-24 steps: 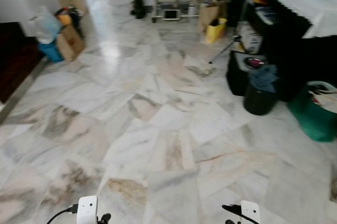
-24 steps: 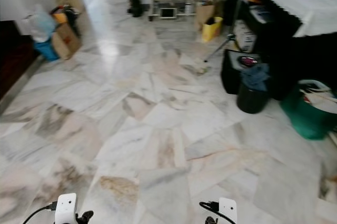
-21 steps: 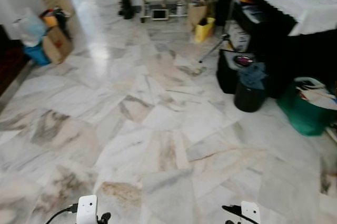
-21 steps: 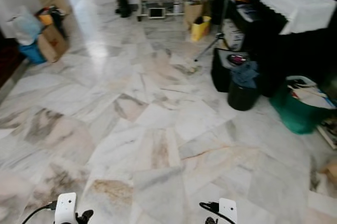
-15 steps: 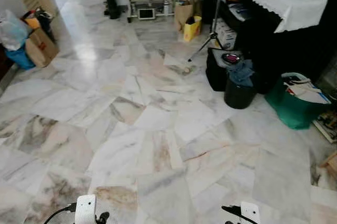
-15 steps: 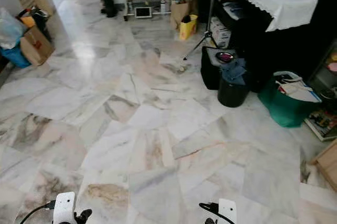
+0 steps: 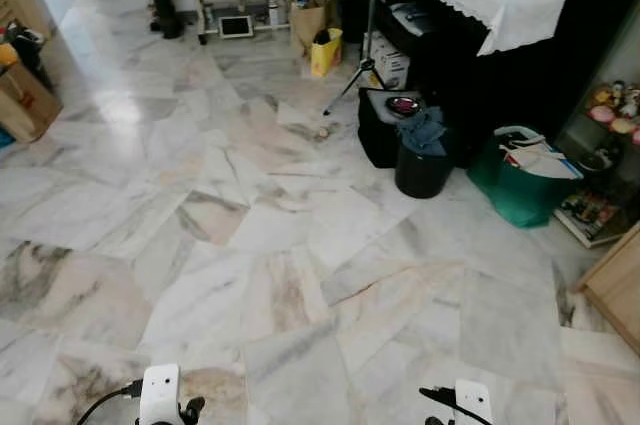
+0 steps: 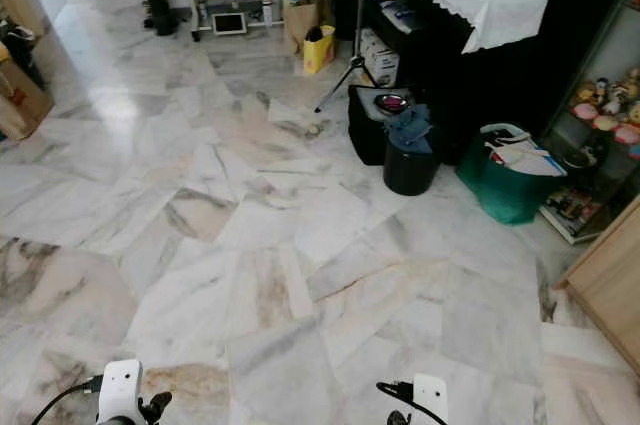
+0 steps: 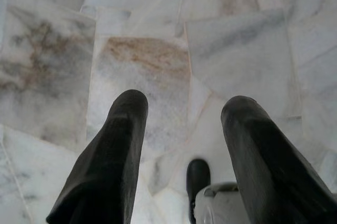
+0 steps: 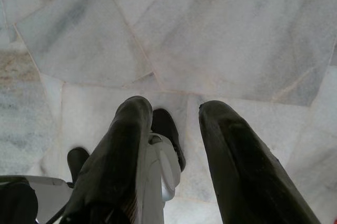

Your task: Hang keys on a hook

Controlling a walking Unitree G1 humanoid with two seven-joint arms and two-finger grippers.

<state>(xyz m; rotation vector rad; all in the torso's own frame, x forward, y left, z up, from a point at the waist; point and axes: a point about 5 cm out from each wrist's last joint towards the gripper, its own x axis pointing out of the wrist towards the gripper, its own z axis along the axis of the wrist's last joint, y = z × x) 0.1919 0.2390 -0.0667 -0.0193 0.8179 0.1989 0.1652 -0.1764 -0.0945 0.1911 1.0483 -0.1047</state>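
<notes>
Both arms hang low over a marble floor (image 7: 250, 245), their white wrists at the bottom edge of the eye views, the left wrist (image 7: 160, 395) and the right wrist (image 7: 470, 401). In the left wrist view my left gripper (image 9: 184, 113) is open, its black fingers (image 9: 113, 155) wide apart with only floor between them. In the right wrist view my right gripper (image 10: 172, 116) is open too, with a narrower gap and nothing held. Below each gripper part of my own white leg and black foot (image 10: 168, 134) is in sight.
At the right stand a dark table with a white cloth (image 7: 500, 5), a black bin (image 7: 420, 173), a black bag (image 7: 380, 130), a green bag (image 7: 520, 190) and a wooden cabinet corner (image 7: 615, 285). A tripod (image 7: 365, 25) and yellow bag (image 7: 325, 50) stand further back. A cardboard box (image 7: 25, 100) sits far left.
The whole picture has slid left as the camera turned right, bringing the shelf and wooden cabinet into fuller sight. Both arms hang as before.
</notes>
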